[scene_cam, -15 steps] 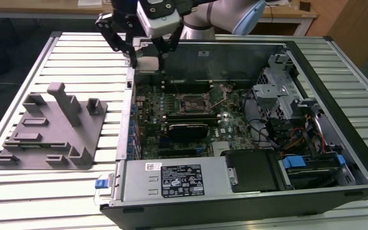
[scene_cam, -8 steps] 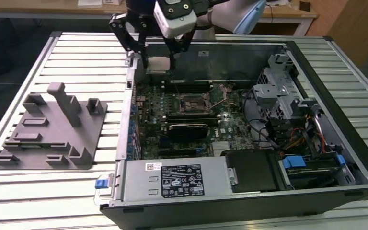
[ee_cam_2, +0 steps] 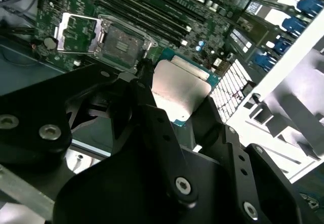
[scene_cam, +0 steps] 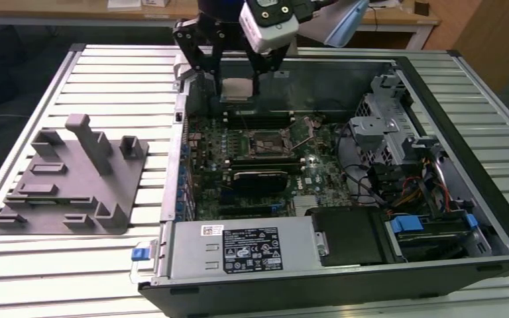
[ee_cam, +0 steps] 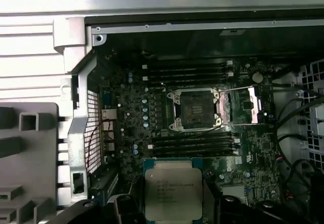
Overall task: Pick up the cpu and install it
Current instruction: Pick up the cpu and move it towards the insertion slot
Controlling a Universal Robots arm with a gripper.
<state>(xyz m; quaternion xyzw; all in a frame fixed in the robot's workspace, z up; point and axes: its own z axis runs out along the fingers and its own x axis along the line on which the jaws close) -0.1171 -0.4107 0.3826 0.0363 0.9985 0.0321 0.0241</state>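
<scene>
gripper [scene_cam: 234, 93] clenched on cpu [ee_cam: 172, 191] by opposite edges, near open socket [ee_cam: 196, 110]; judged light, rigid, fragile: edge hold only.

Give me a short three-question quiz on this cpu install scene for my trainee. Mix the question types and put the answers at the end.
1. True or false: the gripper is shut on the cpu.
2. Fill the gap: the socket stands ____, with no chip in it.
3. Where does the fixture lie? A, on the exterior view's left of the case; B, inside it; C, in the gripper.
Key: 1 true; 2 open; 3 A.
</scene>
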